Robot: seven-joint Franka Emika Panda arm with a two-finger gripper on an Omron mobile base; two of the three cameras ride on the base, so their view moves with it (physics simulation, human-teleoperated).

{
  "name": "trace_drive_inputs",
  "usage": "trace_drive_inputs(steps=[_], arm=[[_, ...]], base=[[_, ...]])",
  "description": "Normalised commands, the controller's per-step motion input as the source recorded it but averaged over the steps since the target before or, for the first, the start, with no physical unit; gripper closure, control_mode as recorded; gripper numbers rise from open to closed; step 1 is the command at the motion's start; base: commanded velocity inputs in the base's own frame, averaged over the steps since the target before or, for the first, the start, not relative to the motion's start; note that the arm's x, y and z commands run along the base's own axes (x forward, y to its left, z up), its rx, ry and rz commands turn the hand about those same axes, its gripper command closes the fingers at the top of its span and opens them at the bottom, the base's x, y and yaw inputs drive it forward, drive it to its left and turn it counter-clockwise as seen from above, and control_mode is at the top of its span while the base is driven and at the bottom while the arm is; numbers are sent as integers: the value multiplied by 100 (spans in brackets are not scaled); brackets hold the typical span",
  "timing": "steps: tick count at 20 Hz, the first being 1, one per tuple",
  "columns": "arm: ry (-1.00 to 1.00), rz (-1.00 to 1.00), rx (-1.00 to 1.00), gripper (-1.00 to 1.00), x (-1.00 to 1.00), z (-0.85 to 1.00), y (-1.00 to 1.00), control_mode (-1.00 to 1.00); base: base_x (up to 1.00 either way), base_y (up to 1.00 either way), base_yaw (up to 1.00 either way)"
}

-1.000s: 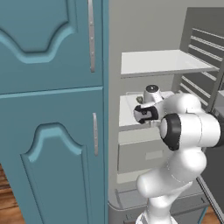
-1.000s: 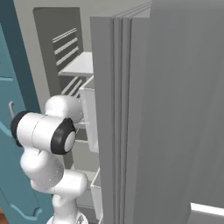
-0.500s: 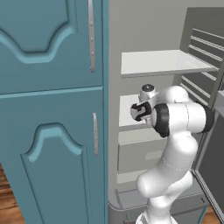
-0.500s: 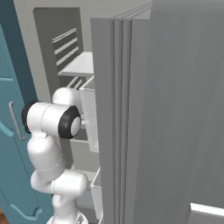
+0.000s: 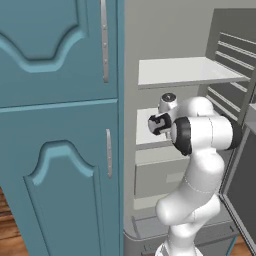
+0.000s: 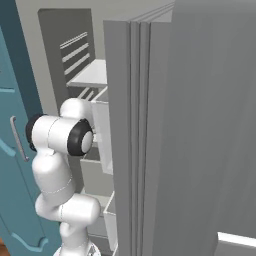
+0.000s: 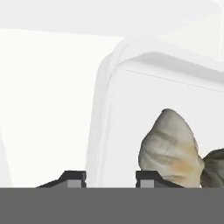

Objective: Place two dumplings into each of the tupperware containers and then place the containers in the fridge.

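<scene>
Arm reaches into the open fridge (image 5: 200, 75), hand at the middle shelf (image 5: 150, 127) level, at about 9 o'clock from the elbow in the left base view. In the right base view the fridge door (image 6: 200, 125) stands open, blocking most of the interior.

Hand view: the whitish tupperware container (image 7: 109, 109) sits flat on the pale shelf, its rounded rim corner at about 12 o'clock from the gripper (image 7: 110, 178). The rim wall runs down between the two fingertips (image 7: 72, 178), so the jaws straddle the container's edge. There is a clear gap between the fingertips, and the rim looks free of both, though the tips are cut off at the bottom so contact is hard to rule out. I read it as let go, jaws parted around the rim, not clamped.

Two dumplings inside the container: one dumpling (image 7: 168, 146) at about 1 o'clock from the gripper, just beside the right fingertip; a second dumpling (image 7: 214, 168), darker, at 3 o'clock, cut by the frame edge, touching the first.

Why so: the rim was the natural grip for carrying a shallow tray level so the dumplings stay in. The container resting on the shelf with jaws loosened suggests this placement is done. The next move likely calls for backing straight out without dragging the rim.
</scene>
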Motion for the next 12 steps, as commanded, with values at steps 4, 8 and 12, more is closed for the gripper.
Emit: trace_drive_inputs(steps=[4, 8, 12], arm=[[-19, 0, 0, -100, -24, 0, 0, -100], [-23, -2, 0, -100, -61, 14, -3, -100], [-5, -6, 0, -100, -56, 66, -4, -100]], base=[[0, 0, 0], [0, 0, 0], [0, 0, 0]])
